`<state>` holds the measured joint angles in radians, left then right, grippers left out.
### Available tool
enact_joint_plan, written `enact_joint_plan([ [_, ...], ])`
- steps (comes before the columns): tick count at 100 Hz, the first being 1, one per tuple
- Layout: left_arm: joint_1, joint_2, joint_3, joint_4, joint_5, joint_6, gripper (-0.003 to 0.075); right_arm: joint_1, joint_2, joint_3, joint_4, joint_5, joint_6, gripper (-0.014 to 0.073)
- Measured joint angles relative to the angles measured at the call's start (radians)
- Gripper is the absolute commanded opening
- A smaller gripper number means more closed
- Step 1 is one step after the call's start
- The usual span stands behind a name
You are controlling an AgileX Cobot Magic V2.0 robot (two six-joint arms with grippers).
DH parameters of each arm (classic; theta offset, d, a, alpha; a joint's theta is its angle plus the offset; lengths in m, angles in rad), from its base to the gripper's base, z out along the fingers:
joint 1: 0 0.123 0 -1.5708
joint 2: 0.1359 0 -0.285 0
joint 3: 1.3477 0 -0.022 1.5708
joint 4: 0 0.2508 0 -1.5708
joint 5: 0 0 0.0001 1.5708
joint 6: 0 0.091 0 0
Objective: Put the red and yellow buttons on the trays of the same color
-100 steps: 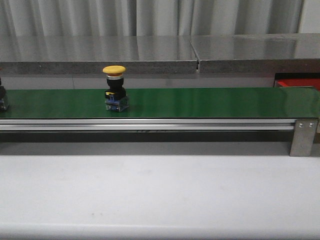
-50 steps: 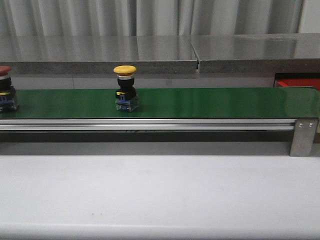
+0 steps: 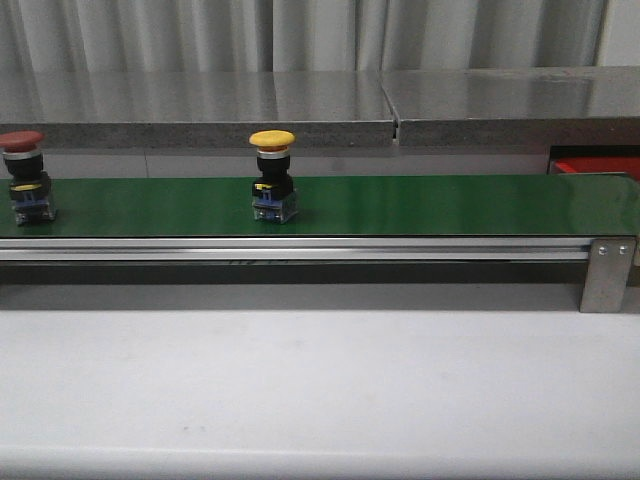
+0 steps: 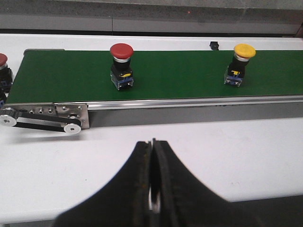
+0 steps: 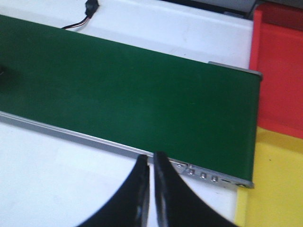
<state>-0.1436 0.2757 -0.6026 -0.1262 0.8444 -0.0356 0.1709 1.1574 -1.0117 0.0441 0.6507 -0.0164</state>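
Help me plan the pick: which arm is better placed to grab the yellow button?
Probably right: it is opening and moving while the left stays shut and still, though the right gripper's view shows only belt end and trays.

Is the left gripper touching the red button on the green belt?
Apart. In the left wrist view the left gripper sits shut over the white table, with bare table and the belt's rail between it and the red button.

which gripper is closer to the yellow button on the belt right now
Probably left. The left gripper sees the yellow button standing across the belt, off to one side. The right gripper faces the belt's tray end; the button is outside its view.
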Motion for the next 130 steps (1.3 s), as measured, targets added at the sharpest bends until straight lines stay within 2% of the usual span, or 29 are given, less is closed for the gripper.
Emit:
enact_joint_plan([
  [11, 0.000, 0.000, 0.000, 0.000, 0.000, 0.000, -0.0020, 0.042, 0.077, -0.071, 0.002, 0.041, -0.002, 0.0480],
  [16, 0.000, 0.000, 0.000, 0.000, 0.000, 0.000, -0.0020, 0.058, 0.109, -0.101, 0.002, 0.057, -0.007, 0.0552],
  [21, 0.000, 0.000, 0.000, 0.000, 0.000, 0.000, -0.0020, 0.075, 0.140, -0.131, 0.002, 0.072, -0.007, 0.0580],
  [40, 0.000, 0.000, 0.000, 0.000, 0.000, 0.000, -0.0020, 0.136, 0.255, -0.269, 0.002, 0.125, -0.022, 0.0563],
  [62, 0.000, 0.000, 0.000, 0.000, 0.000, 0.000, -0.0020, 0.193, 0.436, -0.473, 0.018, 0.275, -0.087, 0.0563],
  [90, 0.000, 0.000, 0.000, 0.000, 0.000, 0.000, -0.0020, 0.214, 0.668, -0.713, 0.145, 0.449, -0.240, 0.0563],
  [110, 0.000, 0.000, 0.000, 0.000, 0.000, 0.000, -0.0020, 0.214, 0.777, -0.794, 0.205, 0.463, -0.287, 0.0563],
  [130, 0.000, 0.000, 0.000, 0.000, 0.000, 0.000, -0.0020, 0.215, 0.837, -0.805, 0.225, 0.436, -0.299, 0.0563],
])
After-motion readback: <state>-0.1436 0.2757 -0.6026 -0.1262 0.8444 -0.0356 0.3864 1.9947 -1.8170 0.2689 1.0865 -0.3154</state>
